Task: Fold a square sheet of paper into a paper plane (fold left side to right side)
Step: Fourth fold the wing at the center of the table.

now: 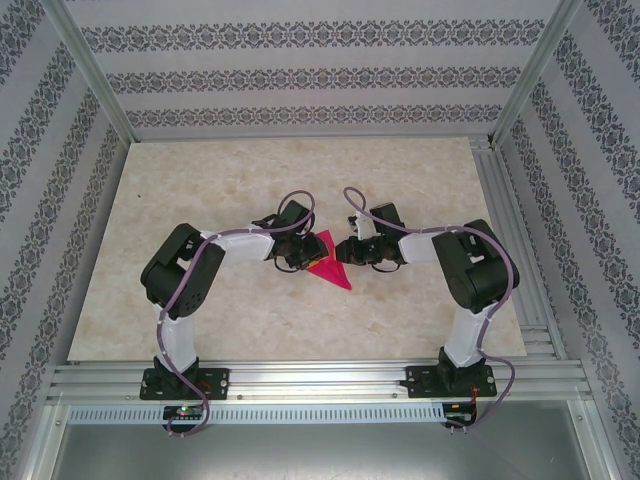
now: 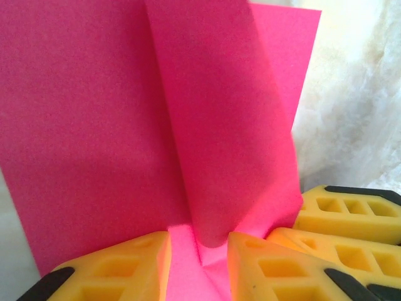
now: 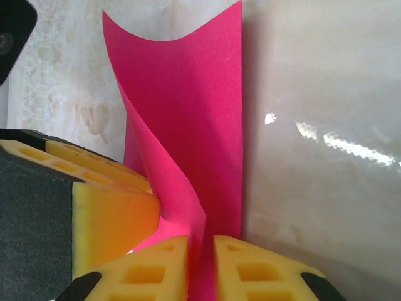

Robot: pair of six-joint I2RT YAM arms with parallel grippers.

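From above, the paper (image 1: 328,266) is lying mid-surface (image 1: 250,170), its tip pointing toward the arm bases. It is sitting between the left pincer (image 1: 298,252) and the right pincer (image 1: 345,250), both at its edges.

In the left wrist view, the paper (image 2: 94,125) is lying on the table. A curled fold is sitting between the left pincer's slightly parted fingers (image 2: 119,269); whether they are gripping it cannot be told.

In the right wrist view, the right pincer (image 3: 202,273) is opening around the twisted paper (image 3: 188,113).

High rear view over table (image 1: 250,320); both wrist views close on shared paper (image 1: 328,262)
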